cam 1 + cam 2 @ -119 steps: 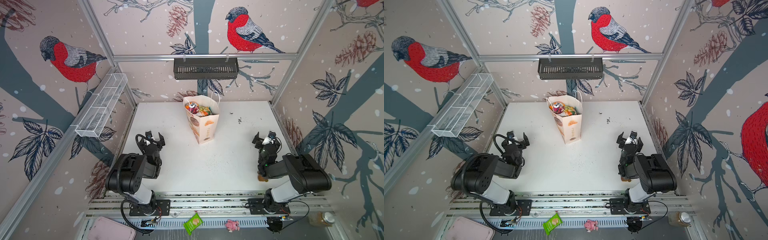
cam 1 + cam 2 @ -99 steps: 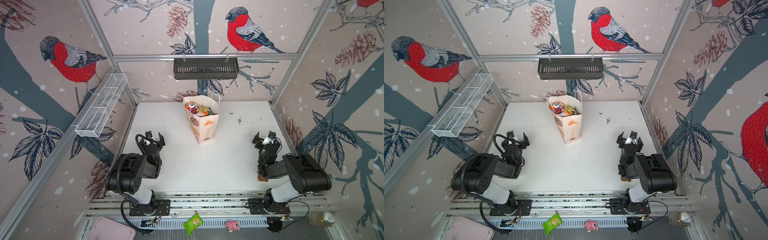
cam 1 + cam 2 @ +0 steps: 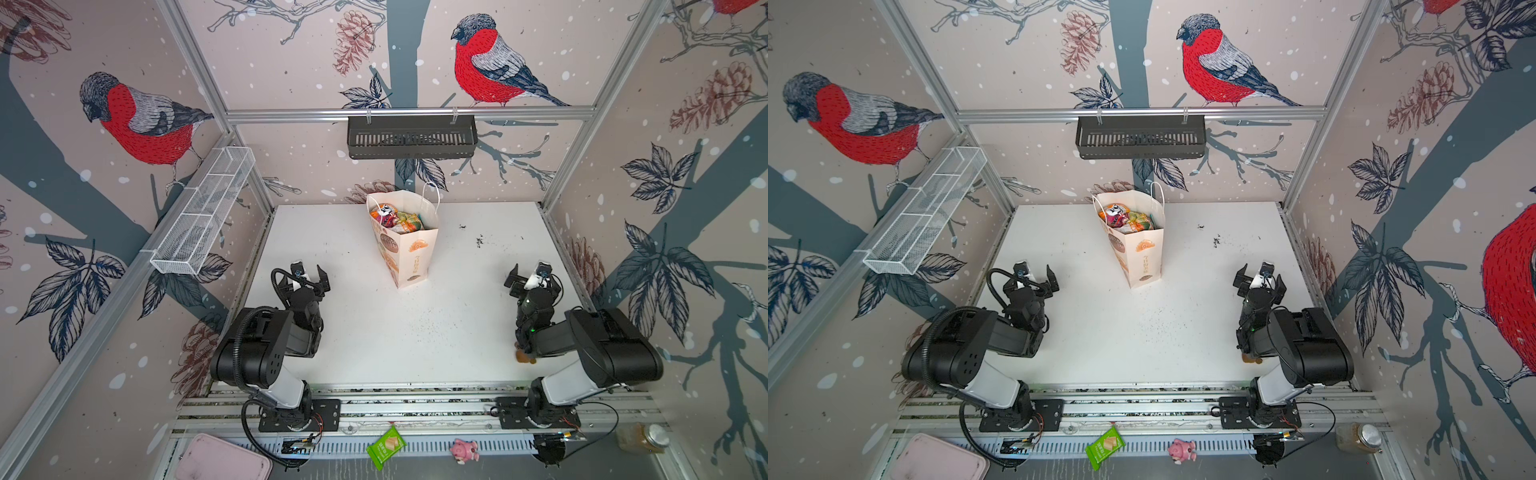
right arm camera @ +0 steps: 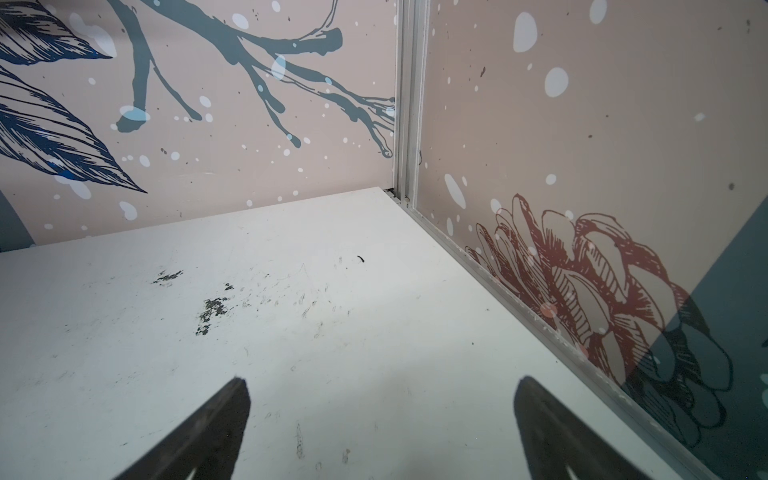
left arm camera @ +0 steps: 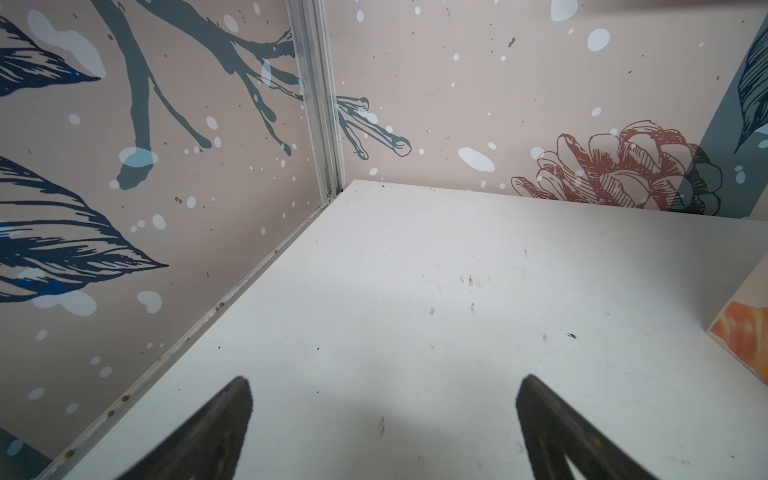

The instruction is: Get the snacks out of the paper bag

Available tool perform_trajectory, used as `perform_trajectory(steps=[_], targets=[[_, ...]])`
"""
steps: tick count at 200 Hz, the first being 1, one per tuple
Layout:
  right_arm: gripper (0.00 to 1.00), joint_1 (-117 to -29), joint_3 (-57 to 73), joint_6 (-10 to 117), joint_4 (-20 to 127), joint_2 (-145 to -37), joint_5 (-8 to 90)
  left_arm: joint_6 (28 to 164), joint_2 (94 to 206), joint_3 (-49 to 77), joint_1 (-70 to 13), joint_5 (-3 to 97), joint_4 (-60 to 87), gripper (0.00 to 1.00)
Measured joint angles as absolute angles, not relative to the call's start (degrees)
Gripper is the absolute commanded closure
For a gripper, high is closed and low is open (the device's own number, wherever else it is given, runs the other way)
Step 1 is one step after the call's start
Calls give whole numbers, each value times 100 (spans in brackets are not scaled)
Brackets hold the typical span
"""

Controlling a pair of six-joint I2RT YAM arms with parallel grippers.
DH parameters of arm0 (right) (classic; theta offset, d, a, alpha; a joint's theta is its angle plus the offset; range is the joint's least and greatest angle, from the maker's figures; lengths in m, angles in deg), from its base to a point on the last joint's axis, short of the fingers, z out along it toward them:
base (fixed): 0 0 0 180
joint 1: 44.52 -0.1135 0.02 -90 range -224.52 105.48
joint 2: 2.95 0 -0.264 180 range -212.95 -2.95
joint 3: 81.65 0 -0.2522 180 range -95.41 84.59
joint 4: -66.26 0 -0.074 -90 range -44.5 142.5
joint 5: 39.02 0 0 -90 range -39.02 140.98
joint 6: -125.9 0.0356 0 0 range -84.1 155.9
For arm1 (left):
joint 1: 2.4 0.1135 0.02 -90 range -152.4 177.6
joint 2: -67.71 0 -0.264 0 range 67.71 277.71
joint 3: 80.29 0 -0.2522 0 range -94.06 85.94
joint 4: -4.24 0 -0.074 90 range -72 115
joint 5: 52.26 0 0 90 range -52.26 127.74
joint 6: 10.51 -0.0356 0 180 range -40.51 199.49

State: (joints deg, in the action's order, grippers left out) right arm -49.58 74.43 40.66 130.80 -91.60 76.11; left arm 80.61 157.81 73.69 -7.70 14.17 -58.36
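Observation:
The cream paper bag [image 3: 411,253] [image 3: 1142,257] with pastry prints stands upright at the middle back of the white table, its mouth open. Several colourful snacks [image 3: 397,219] [image 3: 1127,219] fill its top. My left gripper [image 3: 305,277] [image 3: 1034,279] hovers above the table at the front left, open and empty, well short of the bag. My right gripper [image 3: 533,279] [image 3: 1261,280] sits at the front right, also open and empty. The left wrist view shows the left gripper [image 5: 384,382] over bare table, with a corner of the bag [image 5: 744,332] at the frame edge. The right wrist view shows the right gripper [image 4: 382,382] over bare table.
A black basket [image 3: 411,137] hangs on the back wall and a white wire rack [image 3: 203,216] on the left wall. Dark crumbs [image 3: 478,240] lie right of the bag. In front of the rail lie a green wafer packet [image 3: 385,446], a pink pig toy [image 3: 465,449], a pink tray [image 3: 224,459] and a jar [image 3: 642,436].

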Motion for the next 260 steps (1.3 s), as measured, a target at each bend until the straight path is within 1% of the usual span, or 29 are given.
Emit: perform_trajectory(steps=[116,150,178,193,205,232,260], targets=[[0,-4921,7415,4068,13049,-9160,7545,8066,15781,7369,-752,1504,-5827,1],[0,-4908,7411,4070,13028,-9131,7539,8101,15630,7380,-774,1369,-5777,1],[0,-5109,7413,4022,12875,-8816,7611,7987,15617,7625,-907,1360,-5960,1],[0,-5282,7244,3882,12479,-8447,7779,7922,15525,7691,-971,1312,-6002,2],[0,-5452,7011,3821,12114,-8067,7845,7863,15149,7529,-1137,903,-5626,2],[0,-5557,6707,3880,11443,-7210,7748,7836,14177,6694,-1305,626,-4682,2],[0,-5675,5990,4081,10337,-6751,7438,8223,13442,5922,-1585,219,-3213,2]])
